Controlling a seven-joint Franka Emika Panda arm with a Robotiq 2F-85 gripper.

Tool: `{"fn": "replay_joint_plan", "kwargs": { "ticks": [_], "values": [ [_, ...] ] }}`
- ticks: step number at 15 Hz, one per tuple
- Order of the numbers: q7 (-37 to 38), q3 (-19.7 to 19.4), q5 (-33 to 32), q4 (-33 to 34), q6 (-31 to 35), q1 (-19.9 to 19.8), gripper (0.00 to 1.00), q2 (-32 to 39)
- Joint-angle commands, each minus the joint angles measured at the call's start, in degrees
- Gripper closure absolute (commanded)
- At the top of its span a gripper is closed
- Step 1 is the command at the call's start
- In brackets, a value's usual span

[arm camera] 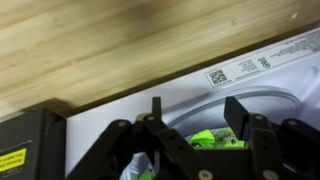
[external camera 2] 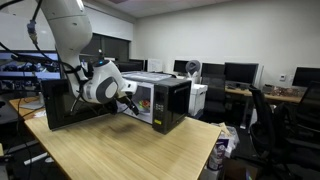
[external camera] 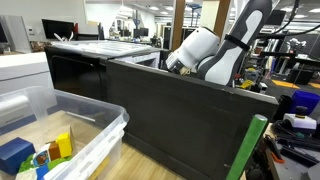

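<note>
**Entry: gripper and green item at the microwave**

- **My gripper** [arm camera: 195,112]: black, matte, angular linkages. In the wrist view my two fingers [arm camera: 155,112] stand well apart, with an empty gap at the tips. In an exterior view it hangs low [external camera 2: 128,100], just beside the microwave front.
- **Green item** [arm camera: 205,140]: bright lime, small and irregular in outline, low between my fingers and near the palm. The picture is blurred there, so I cannot tell whether a finger touches it or what it is made of.
- **White surface** [arm camera: 270,70]: smooth and glossy, with a curved grey line across it. It bears a printed label [arm camera: 218,75] with a square code.
- **Table** [arm camera: 120,40]: pale wood with straight grain and a flat top. It also shows in an exterior view [external camera 2: 120,150].
- **Microwave** [external camera 2: 165,100]: a boxy, dark, hard-edged case standing on the table. Its flat black door [external camera 2: 60,105] is swung open to the side.
- **Black casing** [arm camera: 30,140]: matte with a rounded corner and a yellow sticker [arm camera: 12,158].
- **Bin** [external camera: 95,125]: clear plastic, rectangular, with a rolled rim. It holds blue, yellow and green blocks and stands well apart from my arm [external camera: 215,55].
</note>
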Motion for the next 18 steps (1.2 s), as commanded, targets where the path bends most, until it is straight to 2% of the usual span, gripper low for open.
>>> {"fn": "replay_joint_plan", "kwargs": {
  "ticks": [1,2,4,6,7,11,13,14,15,16,18],
  "values": [
    [0.1,3.3,-1.8,-8.6,0.0,-5.8,0.03,-6.1],
    [0.6,3.9,-2.5,-10.5,0.0,-7.2,0.00,-7.1],
    [1.2,2.9,-2.9,-14.8,-1.3,-7.5,0.00,-9.3],
    [2.6,3.6,-2.7,-17.5,-7.1,-8.8,0.00,-12.3],
    [3.2,3.0,-0.9,-18.2,-9.6,-8.2,0.00,-14.2],
    [9.4,5.2,3.4,-18.1,-17.2,-9.5,0.00,-20.2],
    [12.2,5.9,6.8,-16.6,-24.1,-8.4,0.00,-23.1],
    [7.8,-2.7,15.3,-16.4,-28.0,2.2,0.00,-25.4],
    [12.3,3.9,11.7,-14.9,-32.2,-4.5,0.00,-25.6],
    [12.2,2.6,12.7,-14.1,-35.8,-2.4,0.00,-26.5],
    [14.7,3.2,12.4,-12.0,-42.6,-1.9,0.00,-27.6]
  ]
}}
